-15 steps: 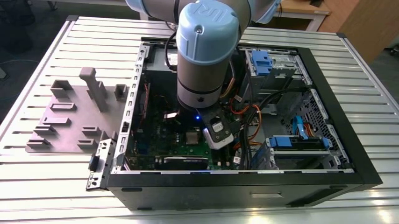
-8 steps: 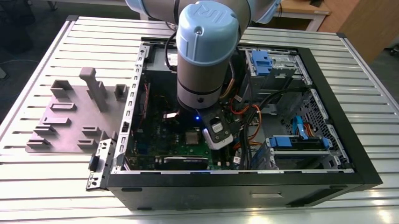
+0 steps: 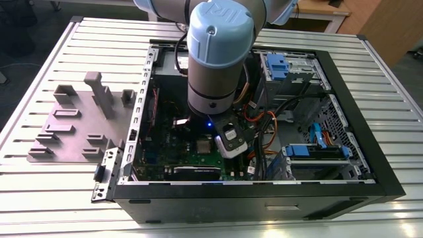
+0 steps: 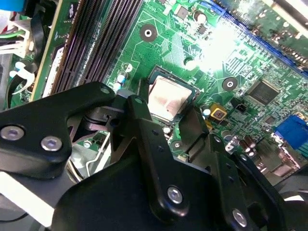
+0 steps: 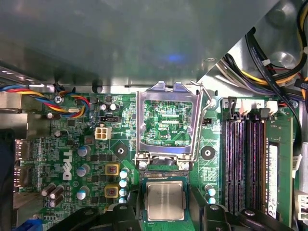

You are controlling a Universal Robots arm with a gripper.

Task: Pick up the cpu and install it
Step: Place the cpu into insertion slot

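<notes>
- Inside the open computer case [image 3: 370,148], the cpu [image 5: 165,199] lies flat on the green motherboard [image 5: 130,115], silvery top up, within its dark socket.
- The gripper [image 5: 166,210] hangs right over the chip with its jaws spread wider than the socket. It has hold of nothing.
- One of the black fingers [image 5: 126,215] stands at each side of the socket. Both are apart from the chip's edges, so the cpu sits between them.
- The second wrist view shows the same straddle. The chip [image 4: 166,98] shows in the gap between the two finger tips [image 4: 139,115].
- Just beside the cpu, the hinged metal frame [image 5: 167,86] is swung open, with bare board showing through its window.
- Memory slots [image 5: 240,159] run along one side of the socket, and coloured cables [image 5: 43,98] lie well apart on the other.
- The arm [image 3: 215,54] reaches down from the far side in the exterior view and covers the middle of the board.
- Both fingers are cut off at the edge of the first wrist view.
- Bright glare [image 4: 216,38] washes out a patch of the board in the second wrist view.
</notes>
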